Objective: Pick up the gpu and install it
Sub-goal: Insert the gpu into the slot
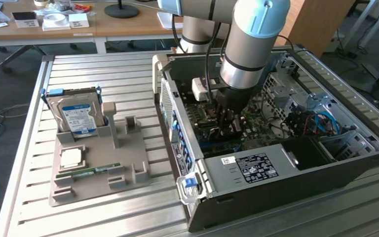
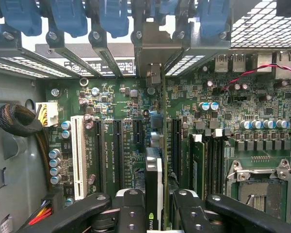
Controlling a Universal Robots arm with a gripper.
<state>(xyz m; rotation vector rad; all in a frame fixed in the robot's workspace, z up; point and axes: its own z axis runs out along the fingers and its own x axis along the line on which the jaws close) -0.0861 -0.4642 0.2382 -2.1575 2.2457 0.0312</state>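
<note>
Deep inside the open computer case point(image 1: 278, 165), my gripper point(image 1: 228, 121) reaches down to the motherboard point(image 2: 116, 104). The gpu point(image 2: 154, 182) shows edge-on in the wrist view as a thin card with a green logo near the fingers. It stands upright between the black expansion slots, and its metal bracket point(image 2: 154, 48) reaches the case's rear slot openings. My gripper point(image 2: 157, 213) is shut on the card, one black finger point(image 2: 131, 208) on each side. Whether the card's edge sits fully in a slot I cannot tell.
A white slot point(image 2: 78, 155), a CPU socket point(image 2: 259, 189) and blue latches point(image 2: 111, 17) surround the card. Outside the case, a grey holder point(image 1: 97, 185) on the slatted table carries a hard drive point(image 1: 77, 116), a processor chip point(image 1: 71, 157) and a green memory stick point(image 1: 87, 171).
</note>
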